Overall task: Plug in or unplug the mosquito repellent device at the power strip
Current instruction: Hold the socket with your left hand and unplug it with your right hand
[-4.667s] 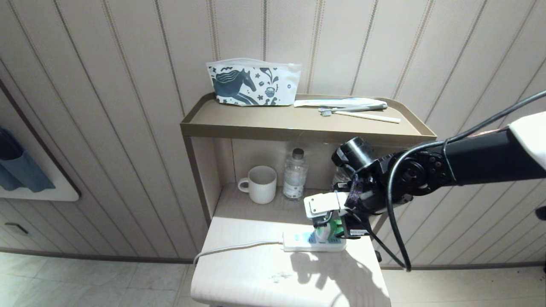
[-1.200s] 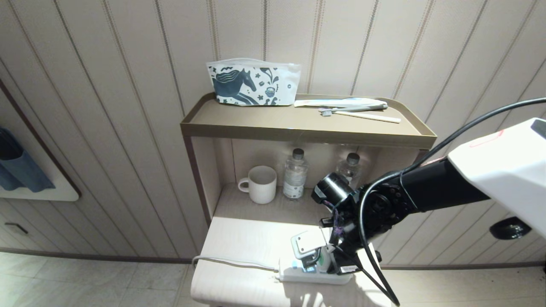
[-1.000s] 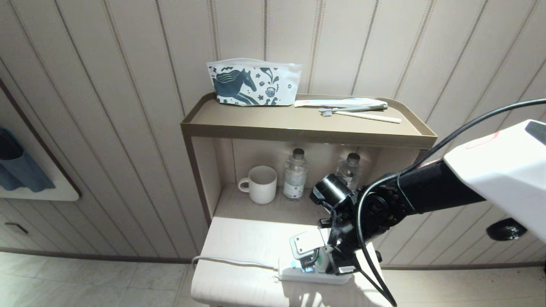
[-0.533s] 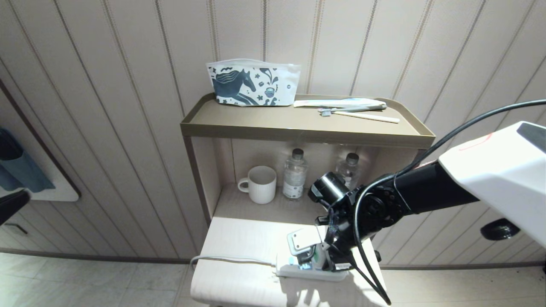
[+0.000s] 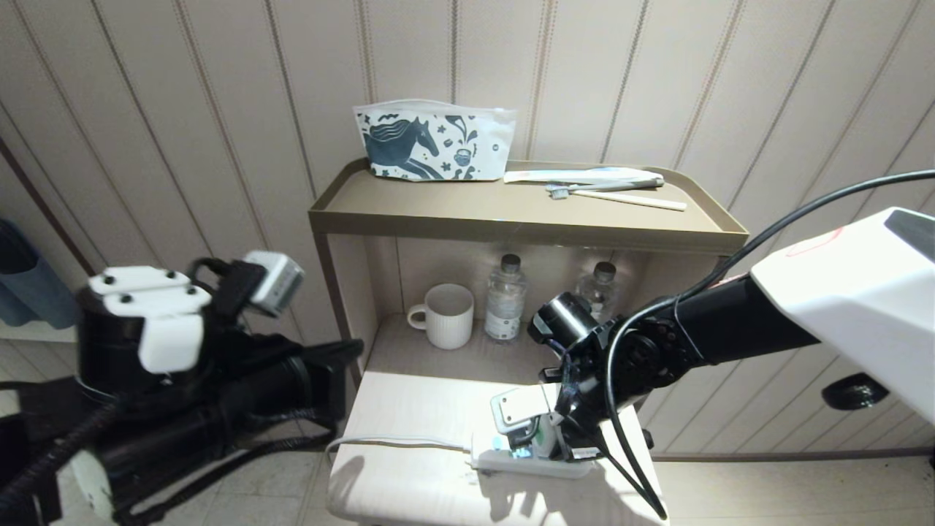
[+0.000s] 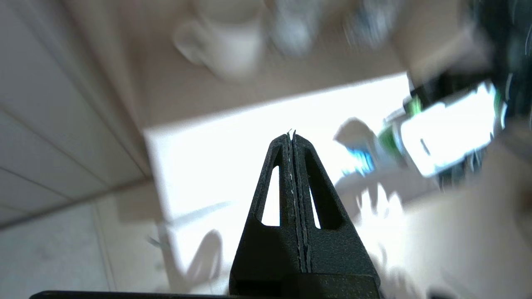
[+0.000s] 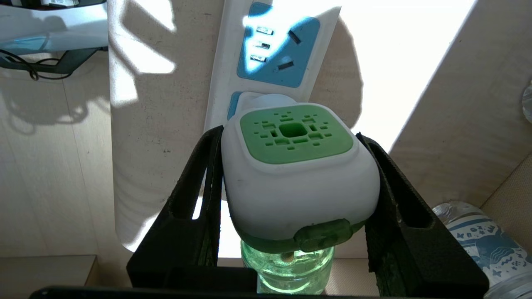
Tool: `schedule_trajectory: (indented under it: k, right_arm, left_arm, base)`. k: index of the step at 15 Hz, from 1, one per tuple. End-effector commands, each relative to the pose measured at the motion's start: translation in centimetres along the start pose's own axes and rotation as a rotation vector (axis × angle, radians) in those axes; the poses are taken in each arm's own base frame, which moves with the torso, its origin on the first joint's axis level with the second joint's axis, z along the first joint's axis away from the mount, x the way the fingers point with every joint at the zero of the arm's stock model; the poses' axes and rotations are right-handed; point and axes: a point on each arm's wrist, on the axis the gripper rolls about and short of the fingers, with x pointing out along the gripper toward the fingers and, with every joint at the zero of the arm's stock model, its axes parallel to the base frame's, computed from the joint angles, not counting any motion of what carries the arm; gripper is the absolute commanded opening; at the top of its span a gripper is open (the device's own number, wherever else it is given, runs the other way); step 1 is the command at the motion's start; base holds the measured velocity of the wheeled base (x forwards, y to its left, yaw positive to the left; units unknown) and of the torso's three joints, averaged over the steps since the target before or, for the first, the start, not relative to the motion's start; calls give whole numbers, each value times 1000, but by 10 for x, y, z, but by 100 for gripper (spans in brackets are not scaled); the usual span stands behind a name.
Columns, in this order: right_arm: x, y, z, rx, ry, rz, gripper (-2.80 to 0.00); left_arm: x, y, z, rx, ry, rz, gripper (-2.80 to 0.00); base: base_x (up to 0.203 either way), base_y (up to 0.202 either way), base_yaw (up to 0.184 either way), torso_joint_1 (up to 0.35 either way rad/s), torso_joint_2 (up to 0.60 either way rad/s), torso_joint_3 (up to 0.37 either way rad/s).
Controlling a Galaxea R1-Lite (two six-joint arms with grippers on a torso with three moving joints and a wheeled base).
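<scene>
Low in the frame, right gripper squeezes the mosquito repellent device sitting in the power strip; left gripper is closed, empty.

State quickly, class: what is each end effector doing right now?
Left end effector: closed, holding nothing.
Right end effector: closed on the mosquito repellent device, at the power strip.

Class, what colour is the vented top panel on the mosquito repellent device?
Green, set in a white body; the right wrist view shows it best.
</scene>
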Motion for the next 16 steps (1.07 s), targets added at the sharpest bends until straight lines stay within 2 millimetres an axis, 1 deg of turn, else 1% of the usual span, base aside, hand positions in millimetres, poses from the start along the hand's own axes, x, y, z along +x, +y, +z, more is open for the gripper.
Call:
schedule_trajectory:
  k: [1, 2, 3, 4, 6, 7, 9, 11, 13, 14, 16]
  right_arm:
    - [1, 0, 0, -6, 3, 4, -280]
    - [1, 0, 0, -6, 3, 4, -280]
    - [1, -2, -6, 8, 12, 1, -280]
    - [1, -4, -10, 19, 19, -1, -280]
    - [4, -4, -10, 20, 20, 4, -280]
    - [4, -4, -10, 20, 20, 4, -280]
    - [3, -6, -9, 20, 16, -5, -280]
    - [4, -7, -11, 24, 17, -4, -280]
    - [4, -7, -12, 26, 19, -3, -280]
    - [4, -7, -12, 26, 18, -4, -280]
    - [3, -8, -14, 31, 20, -5, -280]
  left_arm:
    - [26, -16, -42, 42, 161, -36, -280]
    - [27, -18, -45, 40, 164, -43, -280]
    - [28, -20, -50, 45, 160, -54, -280]
    - [35, -23, -61, 54, 165, -66, -280]
    - [58, -32, -98, 86, 208, -78, -280]
    - [64, -37, -111, 97, 198, -89, -280]
    - [73, -47, -136, 127, 188, -83, -280]
    - [75, -70, -160, 192, 171, -72, -280]
    - [79, -80, -161, 199, 136, -61, -280]
    - [88, -86, -160, 192, 108, -49, -280]
    - [98, -91, -163, 183, 50, 32, -280]
  base:
    - [0, 0, 0, 0, 0, 0]
    - [0, 0, 0, 0, 0, 0]
    - [0, 0, 0, 0, 0, 0]
    - [0, 0, 0, 0, 0, 0]
    - [0, 0, 0, 0, 0, 0]
    - [0, 0, 0, 0, 0, 0]
    - [0, 0, 0, 0, 0, 0]
    - [0, 0, 0, 0, 0, 0]
    - [0, 0, 0, 0, 0, 0]
    - [0, 0, 0, 0, 0, 0]
    - [0, 0, 0, 0, 0, 0]
